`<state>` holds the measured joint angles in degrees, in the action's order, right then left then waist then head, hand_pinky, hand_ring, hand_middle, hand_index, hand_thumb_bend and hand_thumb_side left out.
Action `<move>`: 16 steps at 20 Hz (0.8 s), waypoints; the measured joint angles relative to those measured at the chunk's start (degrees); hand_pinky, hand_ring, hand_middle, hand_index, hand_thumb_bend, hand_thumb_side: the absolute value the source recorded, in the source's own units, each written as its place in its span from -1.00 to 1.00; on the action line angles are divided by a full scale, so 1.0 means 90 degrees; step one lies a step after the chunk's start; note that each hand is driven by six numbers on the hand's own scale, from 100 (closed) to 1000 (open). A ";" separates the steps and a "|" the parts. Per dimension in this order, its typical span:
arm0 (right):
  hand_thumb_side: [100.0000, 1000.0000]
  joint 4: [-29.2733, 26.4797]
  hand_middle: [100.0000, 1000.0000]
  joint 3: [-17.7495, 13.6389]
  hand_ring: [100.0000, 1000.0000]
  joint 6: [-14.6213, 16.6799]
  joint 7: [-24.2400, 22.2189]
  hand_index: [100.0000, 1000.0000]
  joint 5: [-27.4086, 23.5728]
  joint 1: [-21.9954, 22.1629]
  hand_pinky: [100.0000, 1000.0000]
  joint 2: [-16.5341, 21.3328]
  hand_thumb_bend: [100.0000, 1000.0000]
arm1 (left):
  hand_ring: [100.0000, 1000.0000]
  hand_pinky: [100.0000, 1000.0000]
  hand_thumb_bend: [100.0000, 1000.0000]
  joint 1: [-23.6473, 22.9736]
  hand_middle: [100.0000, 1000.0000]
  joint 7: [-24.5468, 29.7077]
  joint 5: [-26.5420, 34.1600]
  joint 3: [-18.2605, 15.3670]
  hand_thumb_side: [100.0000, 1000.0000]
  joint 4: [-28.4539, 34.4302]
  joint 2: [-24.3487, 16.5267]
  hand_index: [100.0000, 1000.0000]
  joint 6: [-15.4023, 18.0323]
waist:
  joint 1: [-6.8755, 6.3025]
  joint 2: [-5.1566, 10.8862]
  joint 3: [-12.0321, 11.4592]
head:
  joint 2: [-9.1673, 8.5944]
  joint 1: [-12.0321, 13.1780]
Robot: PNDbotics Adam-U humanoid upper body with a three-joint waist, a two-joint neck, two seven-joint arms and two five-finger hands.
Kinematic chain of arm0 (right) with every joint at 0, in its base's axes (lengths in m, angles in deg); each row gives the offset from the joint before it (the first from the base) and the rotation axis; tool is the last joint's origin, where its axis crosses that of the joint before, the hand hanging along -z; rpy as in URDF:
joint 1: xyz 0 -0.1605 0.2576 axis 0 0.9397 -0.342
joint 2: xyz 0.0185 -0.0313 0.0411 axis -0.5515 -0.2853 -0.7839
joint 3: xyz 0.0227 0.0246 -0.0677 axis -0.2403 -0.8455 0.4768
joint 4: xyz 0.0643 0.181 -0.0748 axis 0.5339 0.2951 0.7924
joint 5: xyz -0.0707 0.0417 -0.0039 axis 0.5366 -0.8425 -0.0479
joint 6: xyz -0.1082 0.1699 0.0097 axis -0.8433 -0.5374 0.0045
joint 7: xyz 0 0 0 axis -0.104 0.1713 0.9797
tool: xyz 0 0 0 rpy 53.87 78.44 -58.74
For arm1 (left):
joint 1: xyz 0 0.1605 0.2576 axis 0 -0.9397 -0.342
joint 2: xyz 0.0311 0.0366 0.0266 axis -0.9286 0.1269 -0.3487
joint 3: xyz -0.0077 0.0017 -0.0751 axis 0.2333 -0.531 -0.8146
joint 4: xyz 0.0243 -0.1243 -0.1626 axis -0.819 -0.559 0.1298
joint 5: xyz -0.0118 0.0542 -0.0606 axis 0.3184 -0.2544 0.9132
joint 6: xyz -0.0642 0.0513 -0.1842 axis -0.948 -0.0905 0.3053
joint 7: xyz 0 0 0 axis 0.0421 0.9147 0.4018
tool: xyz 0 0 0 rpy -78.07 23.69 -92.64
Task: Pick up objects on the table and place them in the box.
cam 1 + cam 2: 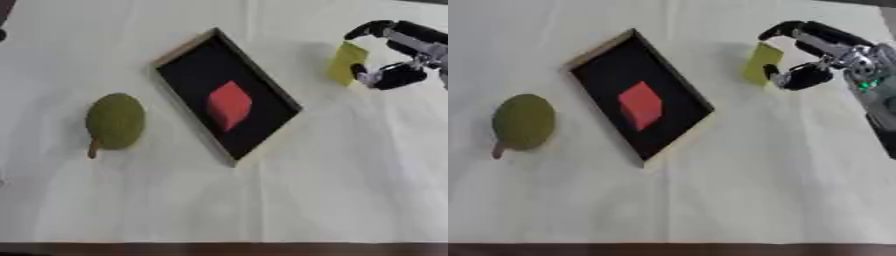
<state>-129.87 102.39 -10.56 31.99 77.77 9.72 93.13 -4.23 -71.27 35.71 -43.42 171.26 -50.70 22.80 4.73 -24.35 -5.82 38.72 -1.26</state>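
A shallow black box with a wooden rim lies askew in the middle of the white table. A red block rests inside it. My right hand reaches in from the upper right, its fingers and thumb spread open on either side of a small yellow-green block, which rests tilted on the cloth, to the right of the box. A round green fruit-like object with a short brown stem lies on the table to the left of the box. My left hand shows in neither view.
A white cloth covers the table, and its dark front edge runs along the bottom. A dark shape shows at the upper left corner.
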 measured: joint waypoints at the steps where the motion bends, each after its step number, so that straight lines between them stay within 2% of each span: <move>1: -0.94 -0.0023 0.78 -0.0024 0.98 -0.0014 0.0018 0.82 -0.0012 0.0002 1.00 -0.0001 -1.00 | 0.38 0.41 -1.00 0.0000 0.48 0.0002 0.0000 0.0000 0.00 0.0000 0.0000 0.55 -0.0002 | -0.0001 -0.0004 0.0001 | 0.0000 0.0002; 4: -0.85 -0.0066 0.79 -0.0066 1.00 -0.0065 0.0068 0.83 0.0009 0.0003 1.00 -0.0001 -0.92 | 0.38 0.41 -1.00 0.0001 0.48 0.0010 0.0000 0.0000 0.00 0.0000 0.0000 0.55 -0.0008 | -0.0001 -0.0005 0.0005 | 0.0000 0.0011; 5: -0.91 -0.0066 0.79 -0.0066 0.99 -0.0069 0.0073 0.83 0.0061 0.0003 1.00 -0.0001 -0.86 | 0.38 0.41 -1.00 0.0001 0.48 0.0012 0.0000 0.0000 -0.01 0.0000 0.0000 0.55 -0.0008 | -0.0001 -0.0005 0.0005 | 0.0000 0.0011; 6: -1.00 -0.0064 0.79 -0.0066 0.99 -0.0069 0.0074 0.82 0.0121 0.0002 1.00 -0.0002 -0.72 | 0.38 0.41 -1.00 0.0002 0.48 0.0013 0.0000 0.0000 -0.02 0.0000 0.0001 0.55 -0.0008 | -0.0002 -0.0005 0.0004 | 0.0000 0.0011; 7: -1.00 -0.0046 0.79 -0.0066 0.99 -0.0068 0.0075 0.82 0.0186 0.0001 1.00 -0.0011 -0.60 | 0.38 0.41 -1.00 0.0003 0.48 0.0016 0.0000 0.0000 -0.03 0.0000 0.0001 0.55 -0.0007 | -0.0004 -0.0005 0.0000 | 0.0000 0.0011; 8: -0.82 -0.0012 0.79 -0.0067 0.98 -0.0069 0.0075 0.81 0.0255 0.0000 1.00 -0.0030 -0.53 | 0.37 0.41 -1.00 0.0003 0.48 0.0020 0.0000 0.0000 -0.04 0.0000 0.0001 0.55 -0.0004 | -0.0005 -0.0006 -0.0004 | 0.0000 0.0011; 16: -1.00 0.0286 0.79 -0.0117 0.99 -0.0123 0.0124 0.82 0.0503 -0.0048 1.00 -0.0146 -0.66 | 0.38 0.41 -1.00 0.0005 0.48 0.0065 0.0020 0.0000 -0.01 0.0000 0.0002 0.55 -0.0019 | -0.0005 -0.0018 -0.0022 | 0.0000 0.0012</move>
<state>-127.30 101.34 -11.66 33.10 82.30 9.29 91.81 -4.18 -70.68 35.89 -43.42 171.26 -50.69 22.63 4.68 -24.51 -6.02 38.71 -1.16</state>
